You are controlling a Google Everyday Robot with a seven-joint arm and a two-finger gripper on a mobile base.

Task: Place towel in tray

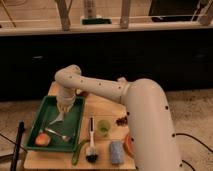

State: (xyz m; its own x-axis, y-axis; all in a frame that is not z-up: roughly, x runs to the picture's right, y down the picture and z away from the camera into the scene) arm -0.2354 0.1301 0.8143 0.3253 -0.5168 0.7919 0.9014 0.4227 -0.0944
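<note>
The green tray point(75, 131) lies on the left of the small wooden table point(110, 107). My gripper point(65, 100) hangs over the tray's far half at the end of the white arm point(100, 87). It is shut on the pale towel point(62, 111), which hangs down from it. The towel's lower tip reaches the tray floor or hangs just above it. The fingers show above the cloth.
In the tray lie an orange item point(42, 140) and a silver utensil point(57, 134). On the table are a dish brush point(91, 145), a green cup point(103, 127), a blue sponge point(116, 151), a green long object point(79, 151) and dark bits point(121, 120). A black pole point(19, 145) stands left.
</note>
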